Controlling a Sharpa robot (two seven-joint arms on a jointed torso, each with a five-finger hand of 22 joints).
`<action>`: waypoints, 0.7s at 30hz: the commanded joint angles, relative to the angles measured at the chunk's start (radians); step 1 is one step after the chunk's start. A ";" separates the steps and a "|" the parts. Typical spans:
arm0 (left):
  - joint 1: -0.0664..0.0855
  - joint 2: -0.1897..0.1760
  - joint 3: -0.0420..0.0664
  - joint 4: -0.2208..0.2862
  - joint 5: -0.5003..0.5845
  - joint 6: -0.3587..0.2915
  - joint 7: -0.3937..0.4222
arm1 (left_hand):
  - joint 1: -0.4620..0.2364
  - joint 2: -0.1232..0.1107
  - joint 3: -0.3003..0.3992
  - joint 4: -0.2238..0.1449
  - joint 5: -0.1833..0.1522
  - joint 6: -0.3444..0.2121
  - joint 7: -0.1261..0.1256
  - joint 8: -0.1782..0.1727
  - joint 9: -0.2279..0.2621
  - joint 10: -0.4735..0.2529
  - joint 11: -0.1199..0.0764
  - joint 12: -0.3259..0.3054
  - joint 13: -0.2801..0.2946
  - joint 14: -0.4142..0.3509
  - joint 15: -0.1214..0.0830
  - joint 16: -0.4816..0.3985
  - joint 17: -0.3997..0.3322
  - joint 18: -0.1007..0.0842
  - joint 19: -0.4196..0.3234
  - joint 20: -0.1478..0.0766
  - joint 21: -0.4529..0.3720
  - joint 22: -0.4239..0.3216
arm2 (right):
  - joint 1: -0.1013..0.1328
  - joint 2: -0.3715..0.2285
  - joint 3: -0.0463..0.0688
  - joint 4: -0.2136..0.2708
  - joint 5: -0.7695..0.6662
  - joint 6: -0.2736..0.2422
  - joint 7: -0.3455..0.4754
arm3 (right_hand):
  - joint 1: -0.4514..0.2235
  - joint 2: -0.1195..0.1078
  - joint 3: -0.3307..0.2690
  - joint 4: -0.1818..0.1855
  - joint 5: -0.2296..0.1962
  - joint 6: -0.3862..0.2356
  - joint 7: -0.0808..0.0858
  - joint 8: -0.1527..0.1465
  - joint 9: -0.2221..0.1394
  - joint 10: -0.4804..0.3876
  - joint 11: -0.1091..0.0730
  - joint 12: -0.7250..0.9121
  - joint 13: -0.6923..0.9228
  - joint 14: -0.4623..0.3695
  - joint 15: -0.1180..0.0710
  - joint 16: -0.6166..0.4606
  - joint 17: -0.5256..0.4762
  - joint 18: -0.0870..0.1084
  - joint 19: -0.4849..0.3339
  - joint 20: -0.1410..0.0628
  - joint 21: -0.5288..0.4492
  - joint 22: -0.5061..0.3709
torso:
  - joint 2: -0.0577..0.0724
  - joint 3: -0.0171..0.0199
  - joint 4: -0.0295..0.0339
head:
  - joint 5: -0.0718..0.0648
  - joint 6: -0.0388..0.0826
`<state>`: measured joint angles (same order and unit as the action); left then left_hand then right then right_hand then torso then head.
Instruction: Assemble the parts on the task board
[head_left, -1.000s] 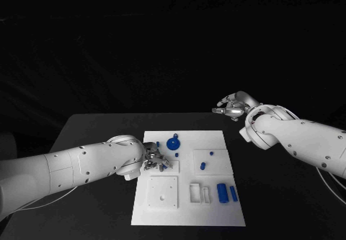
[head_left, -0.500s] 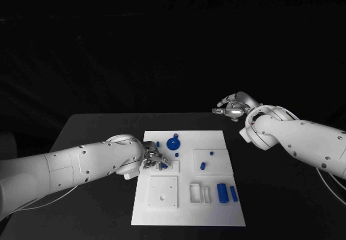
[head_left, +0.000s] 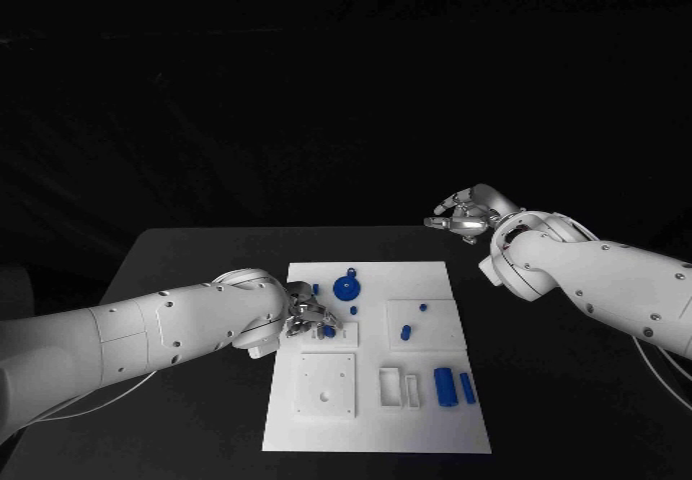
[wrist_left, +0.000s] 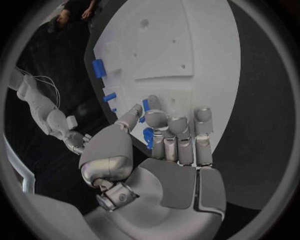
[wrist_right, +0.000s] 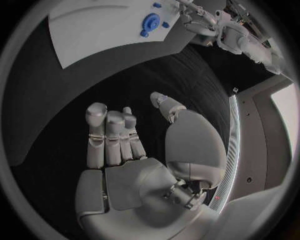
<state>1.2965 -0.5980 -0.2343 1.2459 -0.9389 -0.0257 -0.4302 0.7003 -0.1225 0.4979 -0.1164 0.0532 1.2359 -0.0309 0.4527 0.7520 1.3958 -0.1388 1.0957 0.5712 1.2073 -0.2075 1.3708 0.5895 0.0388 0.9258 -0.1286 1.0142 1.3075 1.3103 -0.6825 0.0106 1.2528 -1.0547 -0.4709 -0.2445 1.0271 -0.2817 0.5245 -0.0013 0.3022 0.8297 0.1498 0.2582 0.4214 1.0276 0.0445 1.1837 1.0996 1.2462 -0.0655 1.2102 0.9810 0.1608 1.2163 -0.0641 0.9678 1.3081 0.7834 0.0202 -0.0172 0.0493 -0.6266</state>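
The white task board (head_left: 375, 400) lies mid-table. My left hand (head_left: 309, 320) is low over the board's left side, its fingers (wrist_left: 178, 135) curled in, pinching a small blue part (wrist_left: 149, 137) against the thumb; the part's end also peeks out (head_left: 329, 331). A blue round gear (head_left: 346, 288) stands just beyond this hand, also seen as the gear (wrist_right: 150, 22). My right hand (head_left: 464, 215) hangs raised past the board's far right corner, its fingers (wrist_right: 112, 132) apart and holding nothing.
Small blue pegs (head_left: 407, 331) stand in the raised white block at the board's middle right. A blue block (head_left: 444, 386) and a slimmer blue piece (head_left: 467, 386) lie at its near right, beside a white slotted holder (head_left: 392, 386). Black table (head_left: 188, 270) surrounds the board.
My left hand's fingers have shifted slightly over the board, and the blue part at its fingertips shows a little more. The right hand has stayed put.
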 joint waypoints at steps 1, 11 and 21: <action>0.000 0.004 0.001 0.001 0.006 -0.008 0.013 | -0.001 -0.010 0.000 0.007 -0.003 -0.006 0.000 -0.003 -0.001 -0.007 -0.001 -0.007 -0.001 -0.004 -0.001 -0.004 -0.001 0.008 -0.009 -0.142 -0.006 0.010 | 0.000 0.000 0.000 0.002 -0.003 0.011 0.009 | -0.009 -0.001 -0.005 0.001 0.006 -0.005 0.010 0.005 0.001 -0.006 0.001 0.007 -0.001 -0.007 0.001 -0.001 -0.001 0.101 0.006 -0.001 -0.006 0.015 | 0.000 0.0005 -0.0002 | 0.000 0.000; 0.000 0.004 0.001 0.001 0.003 -0.016 0.012 | 0.015 -0.020 0.004 0.005 -0.003 -0.013 0.003 -0.009 -0.004 -0.010 0.002 -0.014 -0.007 -0.010 -0.001 -0.010 -0.005 0.007 -0.011 -0.140 -0.007 0.011 | 0.000 -0.001 0.000 0.003 -0.003 0.011 0.009 | -0.011 -0.001 -0.006 0.002 0.007 -0.005 0.010 0.005 0.001 -0.006 0.001 0.007 -0.001 -0.007 0.001 -0.001 -0.002 0.101 0.006 -0.001 -0.006 0.015 | 0.000 0.0011 -0.0010 | -0.001 0.001; 0.000 0.006 0.000 0.001 -0.001 -0.022 0.014 | 0.057 0.005 0.005 -0.020 -0.002 -0.017 0.007 -0.014 -0.007 -0.009 0.007 -0.024 -0.013 -0.013 0.000 -0.016 -0.011 0.004 -0.014 -0.138 -0.009 0.013 | 0.000 -0.002 0.000 0.005 -0.003 0.013 0.009 | -0.011 0.000 -0.007 0.003 0.007 -0.005 0.010 0.005 0.001 -0.007 0.001 0.008 -0.002 -0.007 0.001 -0.001 -0.002 0.101 0.006 -0.001 -0.007 0.015 | 0.000 0.0000 -0.0004 | -0.002 0.000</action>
<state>1.2966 -0.5943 -0.2345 1.2455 -0.9402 -0.0369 -0.4283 0.7509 -0.1177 0.5017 -0.1328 0.0532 1.2228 -0.0260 0.4414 0.7468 1.3918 -0.1354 1.0756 0.5595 1.1984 -0.2091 1.3599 0.5797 0.0386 0.9183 -0.1288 1.0104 1.3073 1.3103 -0.6841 0.0104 1.2556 -1.0546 -0.4704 -0.2442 1.0271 -0.2817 0.5218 0.0015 0.3060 0.8277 0.1481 0.2582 0.4214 1.0276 0.0445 1.1878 1.0986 1.2462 -0.0655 1.2102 0.9810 0.1608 1.2161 -0.0640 0.9678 1.3078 0.7831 0.0209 -0.0178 0.0471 -0.6258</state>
